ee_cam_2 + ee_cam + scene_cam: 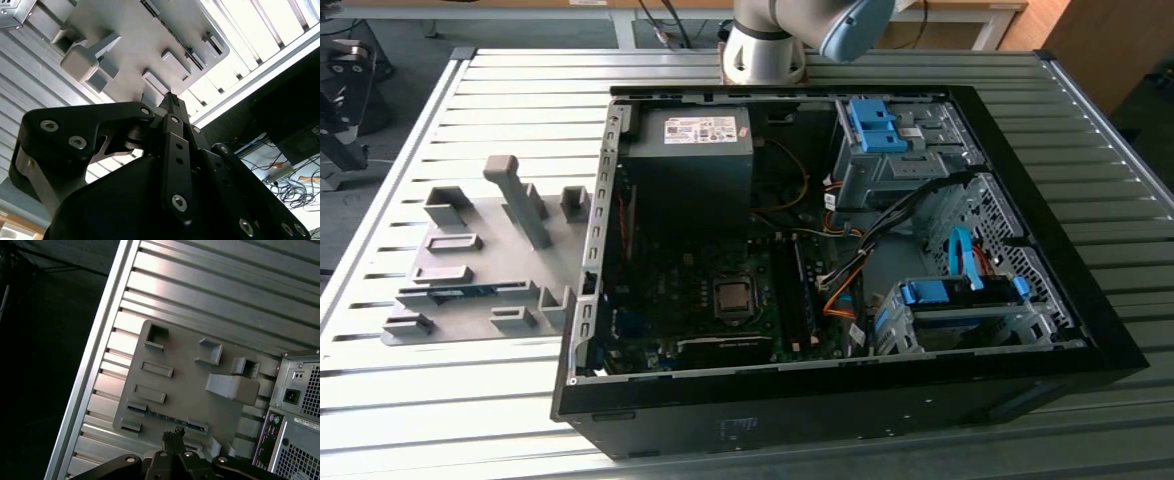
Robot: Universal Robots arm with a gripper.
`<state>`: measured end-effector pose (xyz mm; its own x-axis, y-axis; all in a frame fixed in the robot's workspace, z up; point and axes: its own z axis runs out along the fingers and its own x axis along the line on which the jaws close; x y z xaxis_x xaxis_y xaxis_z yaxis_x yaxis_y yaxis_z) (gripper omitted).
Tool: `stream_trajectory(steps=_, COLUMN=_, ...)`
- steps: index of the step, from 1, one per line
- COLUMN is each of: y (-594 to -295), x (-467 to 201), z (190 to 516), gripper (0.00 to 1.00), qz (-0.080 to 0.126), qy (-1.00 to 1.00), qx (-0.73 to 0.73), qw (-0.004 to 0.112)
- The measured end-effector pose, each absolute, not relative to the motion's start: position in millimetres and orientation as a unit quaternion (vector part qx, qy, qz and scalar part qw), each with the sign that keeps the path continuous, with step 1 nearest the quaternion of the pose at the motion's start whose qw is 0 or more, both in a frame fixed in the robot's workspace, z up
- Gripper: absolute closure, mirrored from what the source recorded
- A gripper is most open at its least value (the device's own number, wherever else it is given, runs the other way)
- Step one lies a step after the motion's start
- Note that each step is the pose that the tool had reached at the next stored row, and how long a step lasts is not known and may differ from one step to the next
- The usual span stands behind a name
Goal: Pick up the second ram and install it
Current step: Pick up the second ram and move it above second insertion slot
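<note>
In the exterior view we see the second ram lying on edge in a slot of the grey holder plate. The plate sits on the slatted table, to the exterior view's left of the open computer case. The arm's base stands at the table's far edge.

The first wrist view looks down on the ram's thin blue edge, with the gripper hanging above it, apart from it. In the second wrist view its fingers lie together, holding nothing. A tall upright block rises from the plate, apart from the ram.
</note>
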<state>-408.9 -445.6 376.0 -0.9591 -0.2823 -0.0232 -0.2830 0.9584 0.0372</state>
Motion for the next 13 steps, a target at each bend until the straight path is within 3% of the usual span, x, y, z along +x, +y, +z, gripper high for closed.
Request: stream_trajectory(steps=13, y=-445.5, x=-409.0, z=374.6, gripper=0.89, qz=0.019, qy=0.975, qx=-0.222, qw=0.007)
